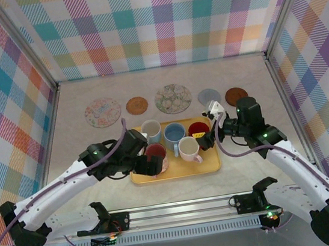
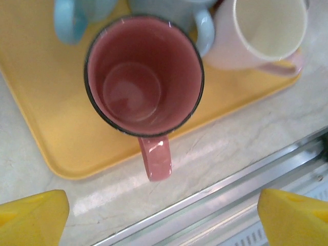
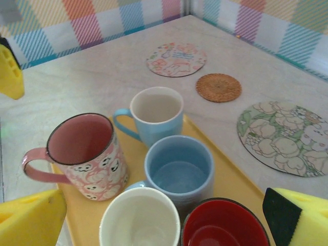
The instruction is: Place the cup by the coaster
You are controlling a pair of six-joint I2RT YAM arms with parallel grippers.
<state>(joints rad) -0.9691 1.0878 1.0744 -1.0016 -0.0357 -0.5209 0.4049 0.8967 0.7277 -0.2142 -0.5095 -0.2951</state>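
Left pincer (image 2: pixel 164 218) spread wide, empty, above pink mug (image 2: pixel 143 77) on yellow tray (image 2: pixel 46 118). Right pincer (image 3: pixel 164 219) released, empty.

Pink mug (image 2: pixel 143 77) on yel tray (image 2: pixel 46 107)

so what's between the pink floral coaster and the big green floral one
The small brown woven coaster, touching neither; both top and right wrist views show it.

The tray (image 1: pixel 209 164) is yellow. The near-left mug (image 3: pixel 87 154) is pink with a dark rim and white cartoon figures. At the far side, the left coaster (image 3: pixel 176 59) is pink floral, the woven coaster (image 3: pixel 219 87) brown.
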